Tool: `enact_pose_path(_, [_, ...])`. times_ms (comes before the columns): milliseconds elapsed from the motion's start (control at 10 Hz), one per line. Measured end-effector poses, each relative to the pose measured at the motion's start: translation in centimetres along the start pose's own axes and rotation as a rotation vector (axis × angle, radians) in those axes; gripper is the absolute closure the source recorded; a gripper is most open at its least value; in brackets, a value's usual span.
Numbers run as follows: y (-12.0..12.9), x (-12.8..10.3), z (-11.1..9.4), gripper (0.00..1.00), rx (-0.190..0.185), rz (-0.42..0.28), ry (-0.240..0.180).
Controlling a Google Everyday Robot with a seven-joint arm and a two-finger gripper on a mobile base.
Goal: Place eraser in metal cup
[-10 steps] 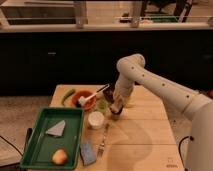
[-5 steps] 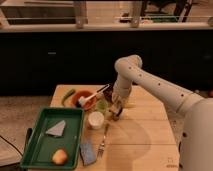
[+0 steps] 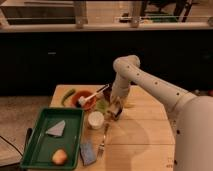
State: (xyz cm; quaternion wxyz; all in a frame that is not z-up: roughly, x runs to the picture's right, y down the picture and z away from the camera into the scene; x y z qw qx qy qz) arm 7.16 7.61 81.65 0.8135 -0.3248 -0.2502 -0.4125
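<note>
Camera view: the pale gripper point(image 3: 115, 111) is positioned just right of the white round cup point(image 3: 95, 119); its hold cannot be told. Centring over the metal cup, perhaps beneath it, is advised before release.

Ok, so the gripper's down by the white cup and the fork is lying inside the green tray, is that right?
Not quite. The fork lies on the bare wooden table, just beside the green tray, not inside it; the camera view shows this. The rest holds: the gripper is down by the white cup.
</note>
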Motion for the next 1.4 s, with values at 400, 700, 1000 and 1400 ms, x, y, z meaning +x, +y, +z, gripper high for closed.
enact_pose_path(400, [0.1, 0.0, 0.9, 0.27, -0.012, 0.01, -0.026])
enact_pose_path(700, [0.0, 0.0, 0.9, 0.2, -0.013, 0.013, -0.03])
enact_pose_path(1000, [0.5, 0.5, 0.1, 0.2, -0.005, 0.028, -0.017])
enact_pose_path(1400, [1.4, 1.8, -2.7, 0.2, 0.025, 0.062, 0.039])
